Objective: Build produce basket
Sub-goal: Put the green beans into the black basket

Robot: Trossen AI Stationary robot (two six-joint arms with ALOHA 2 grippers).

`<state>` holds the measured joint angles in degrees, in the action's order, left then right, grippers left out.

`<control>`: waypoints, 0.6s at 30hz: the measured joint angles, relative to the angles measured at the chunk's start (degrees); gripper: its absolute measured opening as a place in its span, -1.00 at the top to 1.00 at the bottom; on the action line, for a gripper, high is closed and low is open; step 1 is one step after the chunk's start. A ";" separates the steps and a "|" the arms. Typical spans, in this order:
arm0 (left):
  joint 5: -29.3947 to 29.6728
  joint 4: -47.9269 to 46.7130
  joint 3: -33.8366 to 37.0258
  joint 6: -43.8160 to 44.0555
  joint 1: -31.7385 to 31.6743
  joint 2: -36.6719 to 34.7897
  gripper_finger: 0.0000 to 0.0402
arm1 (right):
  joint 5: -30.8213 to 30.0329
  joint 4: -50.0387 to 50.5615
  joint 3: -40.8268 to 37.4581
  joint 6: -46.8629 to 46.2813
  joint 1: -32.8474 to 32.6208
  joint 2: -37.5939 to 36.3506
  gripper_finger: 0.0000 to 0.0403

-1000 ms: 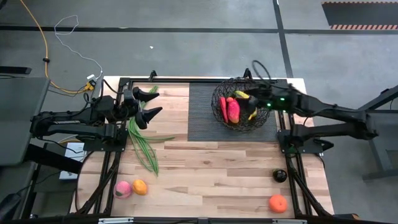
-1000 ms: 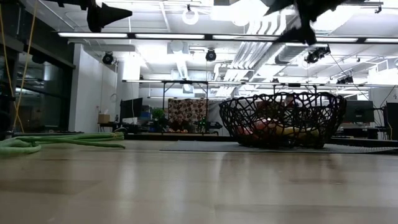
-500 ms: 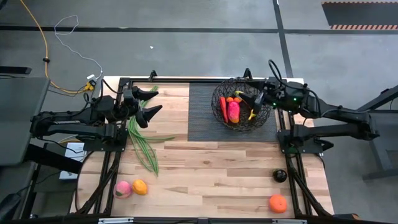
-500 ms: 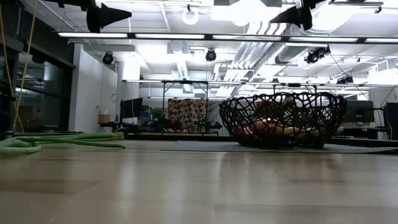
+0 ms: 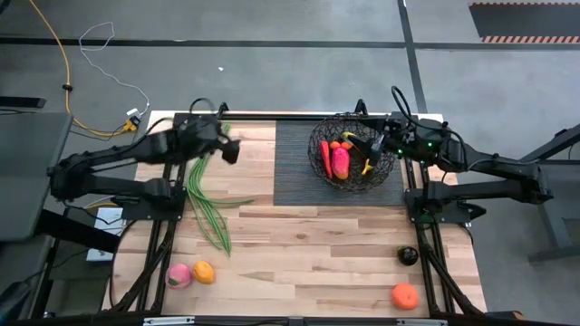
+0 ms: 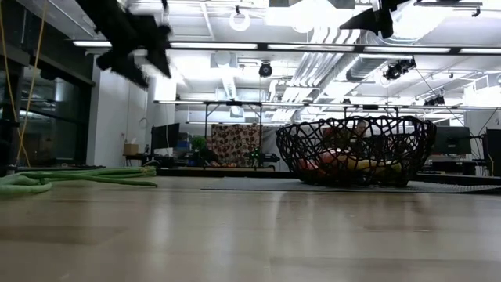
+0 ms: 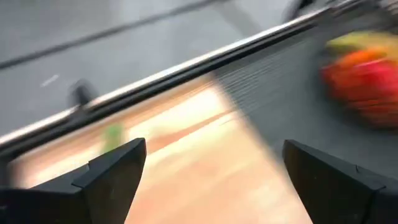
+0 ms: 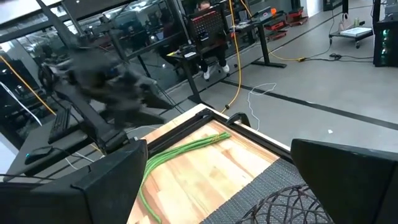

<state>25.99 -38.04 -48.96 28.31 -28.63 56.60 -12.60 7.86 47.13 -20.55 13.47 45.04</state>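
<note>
The black wire basket (image 5: pixel 352 152) stands on the dark ribbed mat (image 5: pixel 293 167) at the far right, and shows in the low view (image 6: pixel 356 149). In it lie a red chili (image 5: pixel 324 159), a red-green mango (image 5: pixel 340 162), a banana (image 5: pixel 367 165) and an orange (image 5: pixel 335 145). My right gripper (image 5: pixel 367 145) hovers open above the basket's right part, high in the low view (image 6: pixel 376 16), holding nothing. My left gripper (image 5: pixel 224 145) is open and blurred in the air over the far end of the green stalks (image 5: pixel 207 195); it too holds nothing (image 7: pixel 211 180).
A pink peach (image 5: pixel 178 275) and an orange (image 5: pixel 203 272) lie near the table's near-left corner. A dark plum (image 5: pixel 408 255) and another orange (image 5: pixel 405 296) lie at the near right. Bare wood (image 5: pixel 308 244) spans the middle. The right wrist view shows the stalks (image 8: pixel 180 155).
My right gripper rose a little over the basket and tipped up to level, then held still. In the last half second my left gripper swung toward the table's right and far edge, turning as it went; it shows blurred.
</note>
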 joint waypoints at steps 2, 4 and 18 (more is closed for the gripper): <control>0.01 -2.62 -0.67 -0.16 -4.49 4.74 -0.82 | -0.02 0.02 0.00 -0.28 0.00 0.00 -0.92; -0.02 -3.47 -0.71 -0.23 -8.46 9.15 -0.82 | -0.01 0.03 0.00 -0.49 0.00 0.00 -0.92; -7.36 1.82 -0.76 -1.45 -23.19 31.62 -0.81 | -0.04 0.19 0.00 -0.37 0.00 0.00 -0.92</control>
<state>18.63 -36.22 -49.72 26.86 -51.82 88.23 -12.64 8.04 47.13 -20.91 13.47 45.04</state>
